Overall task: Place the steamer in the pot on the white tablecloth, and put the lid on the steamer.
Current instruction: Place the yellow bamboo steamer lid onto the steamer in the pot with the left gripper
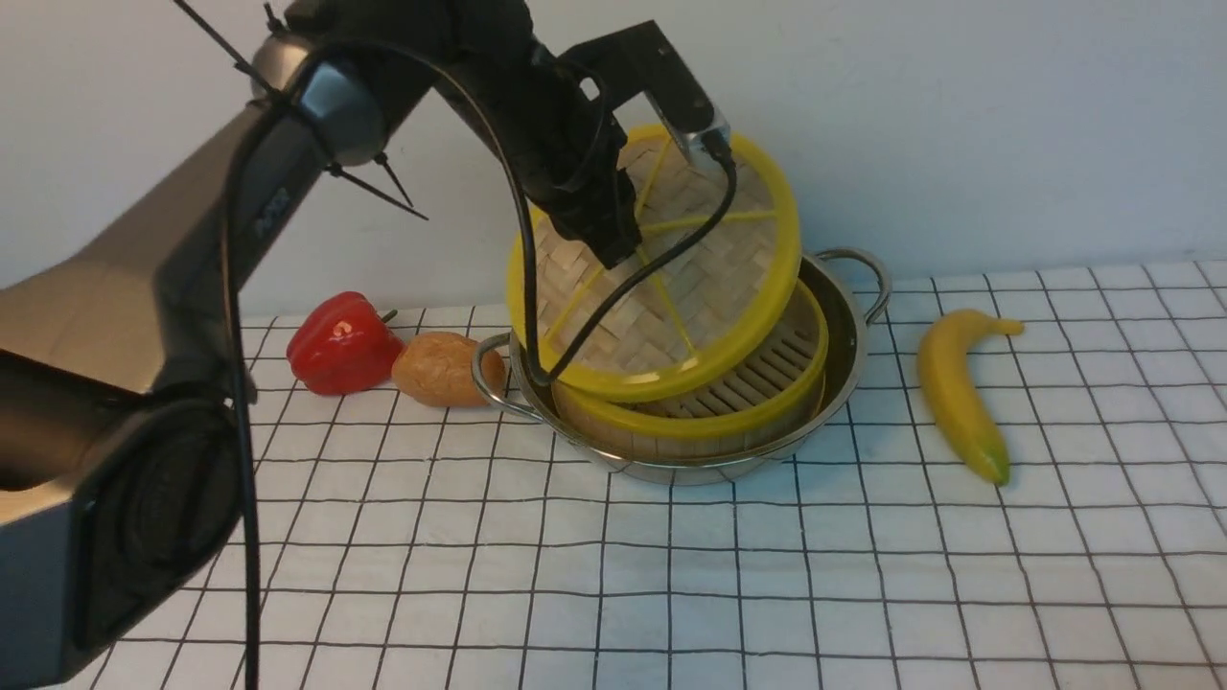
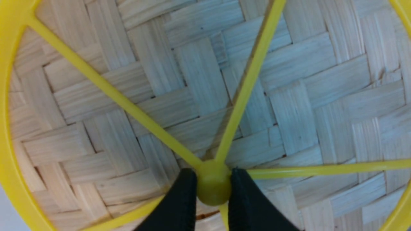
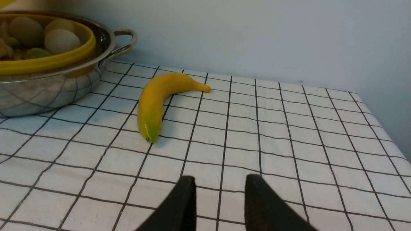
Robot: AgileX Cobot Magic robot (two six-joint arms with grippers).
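Observation:
The shiny steel pot (image 1: 853,316) stands on the white tablecloth (image 1: 729,575) with the bamboo steamer (image 1: 757,383) inside it. Brown, green and pale foods lie in the steamer in the right wrist view. My left gripper (image 2: 213,179) is shut on the yellow centre knob of the woven lid (image 1: 671,287), which hangs tilted above the steamer with its low edge near the steamer's front rim. In the front view the left gripper (image 1: 623,244) sits at the lid's centre. My right gripper (image 3: 220,181) hovers open over bare cloth with nothing between its fingers, right of the pot (image 3: 48,93).
A yellow banana (image 1: 959,393) lies on the cloth right of the pot. A red bell pepper (image 1: 340,343) and a brown potato (image 1: 441,369) sit to its left. A pale wall stands close behind the pot. The cloth's right edge (image 3: 385,128) shows in the right wrist view.

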